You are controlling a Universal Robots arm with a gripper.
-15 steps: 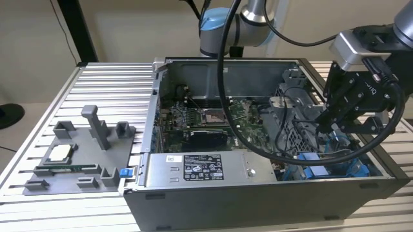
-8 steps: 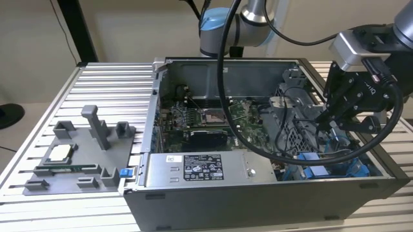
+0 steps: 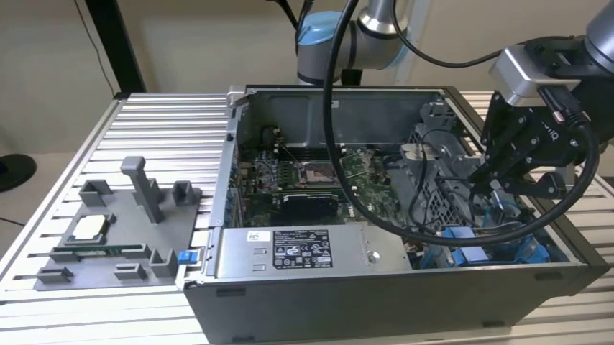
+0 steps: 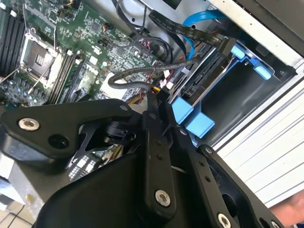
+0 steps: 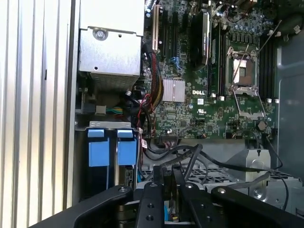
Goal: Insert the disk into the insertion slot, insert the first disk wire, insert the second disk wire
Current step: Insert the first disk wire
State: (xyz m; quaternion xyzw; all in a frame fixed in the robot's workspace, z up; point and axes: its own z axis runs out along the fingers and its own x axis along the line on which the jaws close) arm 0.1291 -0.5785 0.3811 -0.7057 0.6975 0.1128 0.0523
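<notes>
Gripper (image 3: 489,180): jaws nearly closed, grasp unclear; at 3 o'clock of the case (image 3: 384,302) in the exterior view.
Risk: the loose wires (image 4: 142,70) beside the disk (image 4: 202,76) could snag.

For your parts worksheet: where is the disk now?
In the second wrist view the disk sits in the insertion slot, between blue tabs, just beyond the gripper, at the exterior view's right end of the case.

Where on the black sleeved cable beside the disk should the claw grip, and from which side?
Probably its free arched stretch over the motherboard, approached from the open side of the case: there the black sleeved cable stands clear, while nearer the disk it runs among other cables.
</notes>
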